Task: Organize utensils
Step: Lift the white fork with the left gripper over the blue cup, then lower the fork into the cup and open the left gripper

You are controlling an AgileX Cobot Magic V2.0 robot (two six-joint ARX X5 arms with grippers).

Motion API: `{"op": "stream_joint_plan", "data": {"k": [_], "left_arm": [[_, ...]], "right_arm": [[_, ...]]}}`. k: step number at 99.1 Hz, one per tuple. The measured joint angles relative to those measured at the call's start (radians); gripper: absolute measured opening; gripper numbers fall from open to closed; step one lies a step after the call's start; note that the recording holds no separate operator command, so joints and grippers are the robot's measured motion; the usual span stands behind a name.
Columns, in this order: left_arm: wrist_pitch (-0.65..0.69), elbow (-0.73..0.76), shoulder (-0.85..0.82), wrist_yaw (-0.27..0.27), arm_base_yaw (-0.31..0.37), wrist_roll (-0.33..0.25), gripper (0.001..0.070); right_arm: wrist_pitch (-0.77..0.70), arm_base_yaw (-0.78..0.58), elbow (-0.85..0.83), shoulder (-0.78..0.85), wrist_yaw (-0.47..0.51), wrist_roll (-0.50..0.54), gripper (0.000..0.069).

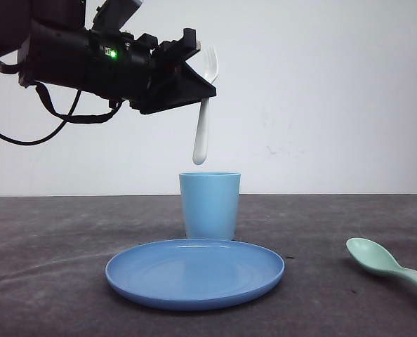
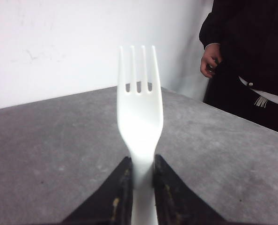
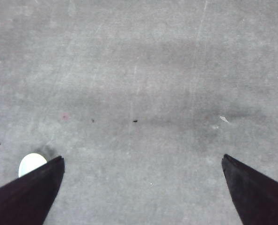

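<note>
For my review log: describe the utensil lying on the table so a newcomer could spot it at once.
Start at the round blue plate in front of the light blue cup on the grey table. Look to the plate's right, near the picture's edge: the spoon lies there, mint green with an oval bowl, unlike the white fork held above the cup.

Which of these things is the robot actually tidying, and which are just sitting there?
Part of the job:
- white fork, held above the cup by the left gripper
- mint-green spoon, lying on the table
- light blue cup, the holder for the fork

Just there:
- blue plate
- person standing by
</note>
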Motion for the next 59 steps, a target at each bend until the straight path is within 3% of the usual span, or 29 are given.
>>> {"op": "stream_joint_plan", "data": {"k": [59], "left_arm": [[0.022,0.0,0.092,0.0,-0.001,0.071,0.004]], "right_arm": [[0.0,0.0,0.0,0.0,0.0,0.0,0.0679]]}}
